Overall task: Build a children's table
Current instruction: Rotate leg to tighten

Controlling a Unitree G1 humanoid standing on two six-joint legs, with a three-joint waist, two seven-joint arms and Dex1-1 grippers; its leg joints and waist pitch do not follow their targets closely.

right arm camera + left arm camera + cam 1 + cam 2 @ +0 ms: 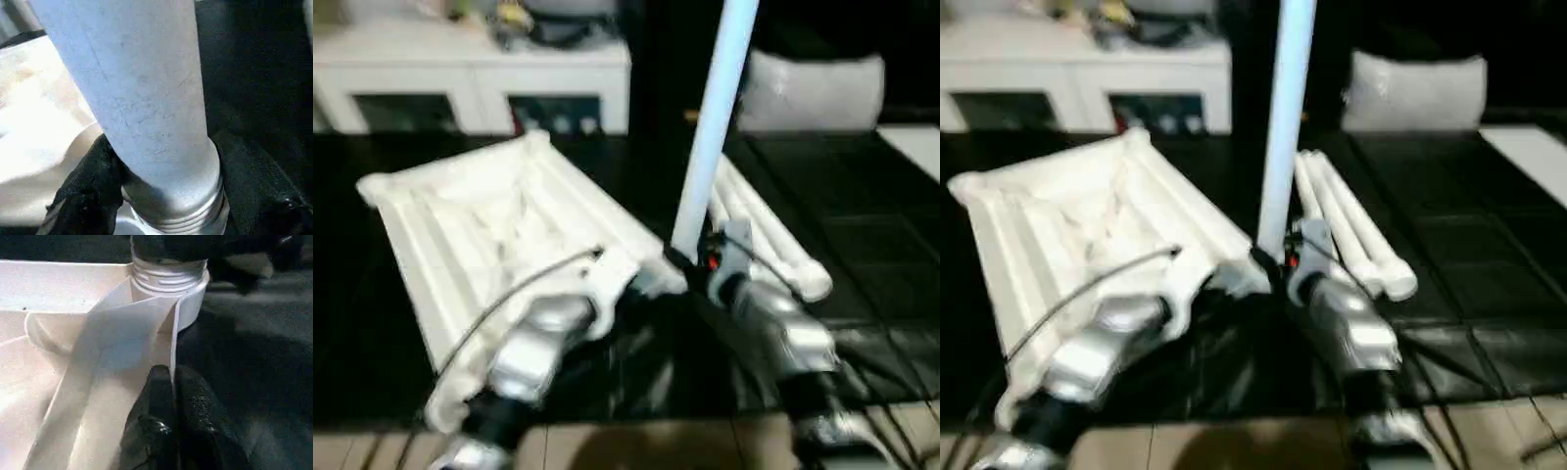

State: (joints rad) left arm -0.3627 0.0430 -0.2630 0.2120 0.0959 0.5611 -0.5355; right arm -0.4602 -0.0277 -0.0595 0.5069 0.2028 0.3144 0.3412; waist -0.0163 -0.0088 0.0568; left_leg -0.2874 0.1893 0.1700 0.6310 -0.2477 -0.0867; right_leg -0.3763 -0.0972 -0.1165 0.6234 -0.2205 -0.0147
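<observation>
The right wrist view is showing the right tool [161, 196] clasping the upright leg [137, 88] just above its threaded end, black fingers [83, 196] pressing on either side of the shaft, and that threaded end is sitting at the corner socket [188, 303] of the table top [499, 225]. The step in hand is judged to be seating and screwing this leg into the socket, and doing it well is a matter of keeping the leg square to the socket so the threads are catching evenly, turning without leaning, and not crushing the thin plastic. The left tool [173, 426] is pressed together, pinching a thin rib of the top's underside right beside the socket, which is steadying the top against the twist. The top is lying ribbed side up on the black surface, the socket at its near corner, with both tools meeting there. The spare legs [1351, 235] are lying just beyond the socket, on the right tool's side, and the white cabinet [470, 78] is standing well behind the top.
</observation>
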